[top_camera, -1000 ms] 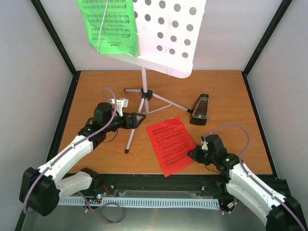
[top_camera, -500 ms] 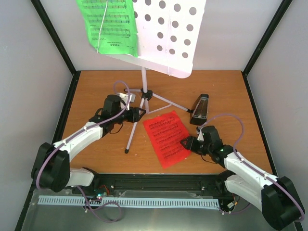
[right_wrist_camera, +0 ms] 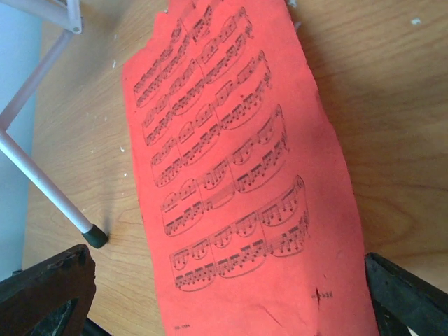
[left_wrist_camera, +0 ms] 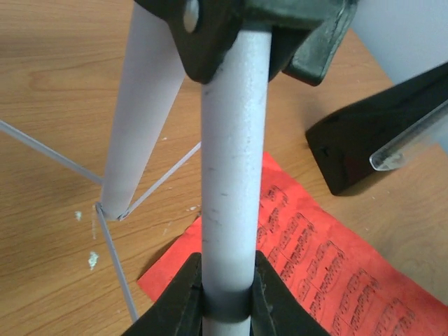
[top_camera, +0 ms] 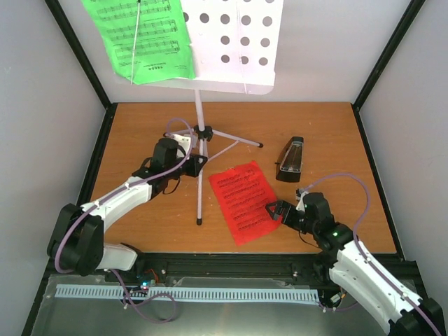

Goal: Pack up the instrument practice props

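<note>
Left wrist view: left gripper (left_wrist_camera: 225, 297) clamped on a tripod leg (left_wrist_camera: 227, 140) of the music stand (top_camera: 234, 42)
Fingers pinch the pale tube just below its black hub (left_wrist_camera: 231, 28); stand upright at the back of the table (top_camera: 315, 119), green sheet (top_camera: 136, 38) on its perforated desk; red music sheet (right_wrist_camera: 231, 175) flat on the wood just beside the held leg; metronome (top_camera: 289, 159) near the sheet's far right corner, apart from it; right gripper (right_wrist_camera: 227, 301) released, jaws wide, low at the sheet's near edge. Judgement: the stand looks top-heavy, so keep the pinch square and move it slowly, lest the green sheet slide off; flat paper gives little purchase, so work one finger under the sheet's edge before closing.
</note>
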Motion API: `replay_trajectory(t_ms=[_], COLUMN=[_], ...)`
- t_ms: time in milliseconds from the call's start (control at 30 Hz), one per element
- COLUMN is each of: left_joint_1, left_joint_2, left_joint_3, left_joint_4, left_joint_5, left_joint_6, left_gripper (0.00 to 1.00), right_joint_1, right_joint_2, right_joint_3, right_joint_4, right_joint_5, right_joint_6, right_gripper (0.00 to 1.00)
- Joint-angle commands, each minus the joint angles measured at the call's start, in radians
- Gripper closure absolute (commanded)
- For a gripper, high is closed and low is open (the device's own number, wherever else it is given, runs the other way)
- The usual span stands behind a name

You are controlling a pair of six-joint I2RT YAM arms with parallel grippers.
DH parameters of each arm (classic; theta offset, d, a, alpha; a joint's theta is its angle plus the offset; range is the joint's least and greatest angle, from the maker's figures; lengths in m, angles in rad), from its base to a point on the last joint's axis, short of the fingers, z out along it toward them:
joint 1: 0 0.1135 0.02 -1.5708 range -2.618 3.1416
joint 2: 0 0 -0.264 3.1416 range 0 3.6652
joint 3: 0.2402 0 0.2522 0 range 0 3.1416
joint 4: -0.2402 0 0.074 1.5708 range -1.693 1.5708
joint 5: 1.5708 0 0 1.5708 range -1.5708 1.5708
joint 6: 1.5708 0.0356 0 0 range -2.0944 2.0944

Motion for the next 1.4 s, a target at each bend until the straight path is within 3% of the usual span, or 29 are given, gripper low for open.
replay_trajectory(t_ms=[0, 233, 400, 633, 733, 900, 1000, 1200, 1367], left_joint_1=[0.014, -0.001, -0.088, -0.131, -0.131, -0.11, -0.039, 0.19, 0.371], left_joint_2=[-0.043, 0.012, 0.092, 0.206, 0.205, 0.129, 0.017, -0.249, -0.422], left_joint_3=[-0.029, -0.047, 0.013, 0.068, 0.055, 0.031, -0.042, -0.171, -0.153], left_joint_4=[-0.044, 0.08, 0.151, 0.185, 0.207, 0.161, 0.137, 0.094, -0.004], left_joint_5=[-0.152, -0.08, -0.165, -0.138, -0.106, -0.093, -0.062, 0.115, 0.284], left_joint_6=[-0.139, -0.314, -0.422, -0.476, -0.468, -0.394, -0.382, -0.256, -0.224], left_gripper=[0.97, 1.0, 1.0, 0.95, 0.78, 0.2, 0.02, 0.01, 0.0], right_joint_1=[0.003, 0.003, 0.003, 0.003, 0.003, 0.003, 0.003, 0.006, 0.053], right_joint_2=[-0.082, -0.151, -0.176, -0.228, -0.246, -0.249, -0.21, 0.042, 0.268], right_joint_3=[-0.023, 0.003, 0.041, 0.095, 0.114, 0.224, 0.347, 0.62, 0.917], right_joint_4=[-0.093, -0.168, -0.181, -0.289, -0.307, -0.24, -0.151, 0.038, 0.065], right_joint_5=[0.039, 0.072, 0.056, 0.122, 0.132, 0.07, 0.01, -0.244, -0.287], right_joint_6=[0.041, 0.04, 0.06, 0.033, 0.036, 0.011, -0.051, -0.116, -0.196], right_gripper=[0.0, 0.0, 0.0, 0.0, 0.0, 0.0, 0.0, 0.0, 0.02])
